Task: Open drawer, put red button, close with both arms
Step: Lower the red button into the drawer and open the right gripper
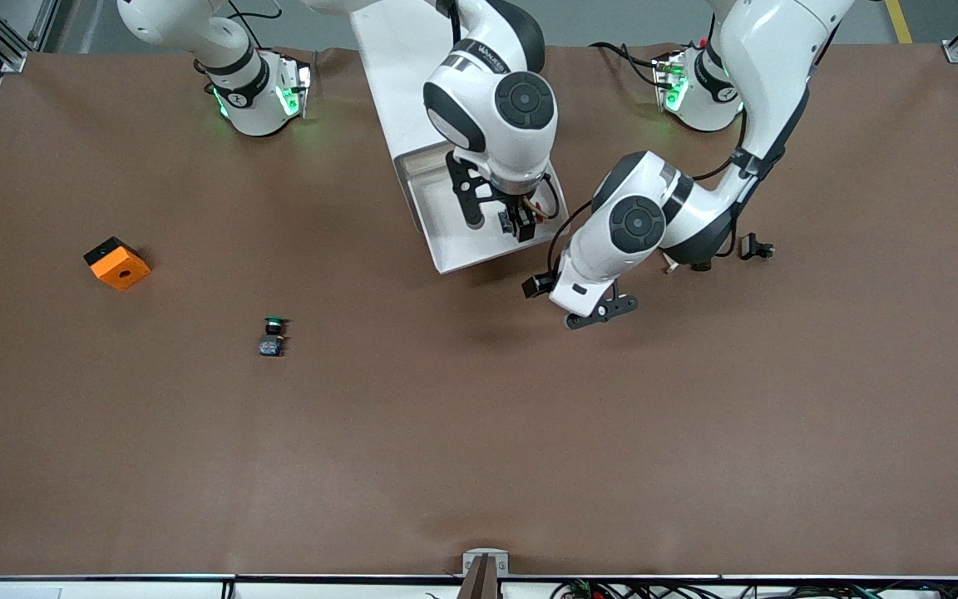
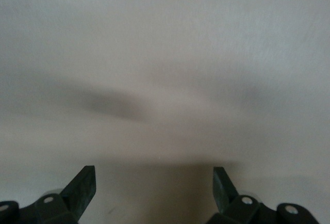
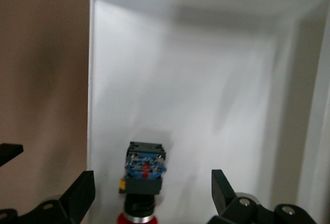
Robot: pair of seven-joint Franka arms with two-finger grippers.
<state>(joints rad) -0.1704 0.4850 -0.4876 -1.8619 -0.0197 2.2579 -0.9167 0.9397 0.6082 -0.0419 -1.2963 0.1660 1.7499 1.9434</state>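
The drawer stands pulled out of the white cabinet, its white tray open to view. The red button lies on its side on the tray floor, its red cap toward my wrist and its grey-blue base away from it. My right gripper hangs open low over the tray, one finger on each side of the button and neither touching it. My left gripper is open and empty, well above the brown table beside the drawer's front corner, toward the left arm's end.
A green-capped button and an orange cube with a hole lie on the table toward the right arm's end. A small black part sits near the left arm. Brown table stretches toward the front camera.
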